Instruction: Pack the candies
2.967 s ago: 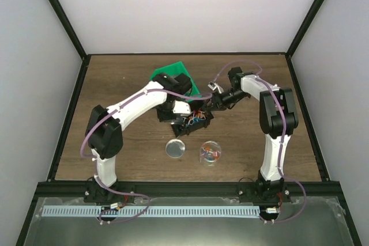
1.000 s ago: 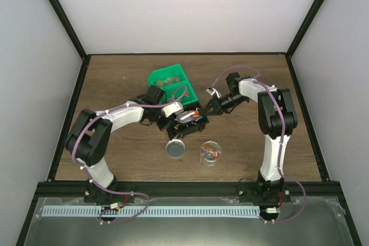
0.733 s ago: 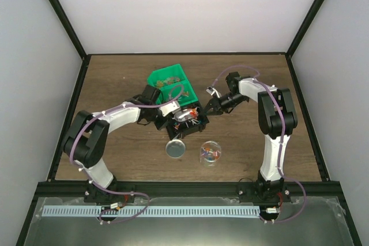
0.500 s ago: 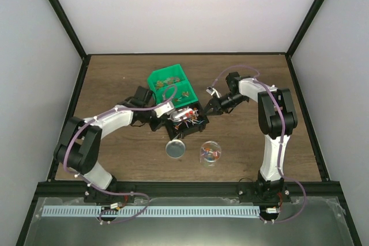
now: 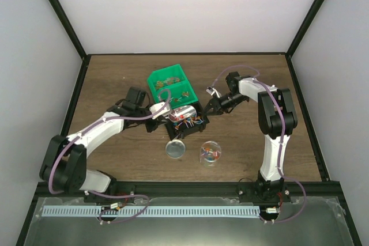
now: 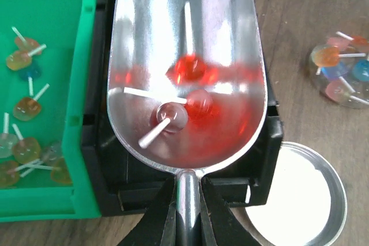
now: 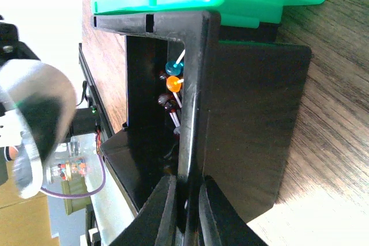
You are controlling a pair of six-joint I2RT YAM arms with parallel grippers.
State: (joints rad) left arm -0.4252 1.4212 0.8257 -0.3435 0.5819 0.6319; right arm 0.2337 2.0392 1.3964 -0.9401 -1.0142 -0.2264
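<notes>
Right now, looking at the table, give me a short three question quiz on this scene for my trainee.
1. True or false: the left gripper is shut on the handle of the scoop.
2. What is the right gripper clamped on? A, a wall of the black bin; B, the green bin; C, the clear cup.
3. What colour dominates among the candies lying in the scoop?
Key: 1 true; 2 A; 3 red.

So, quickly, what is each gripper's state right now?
Left gripper: shut on the metal scoop, at its handle.
Right gripper: shut on the black bin, at its wall.
</notes>
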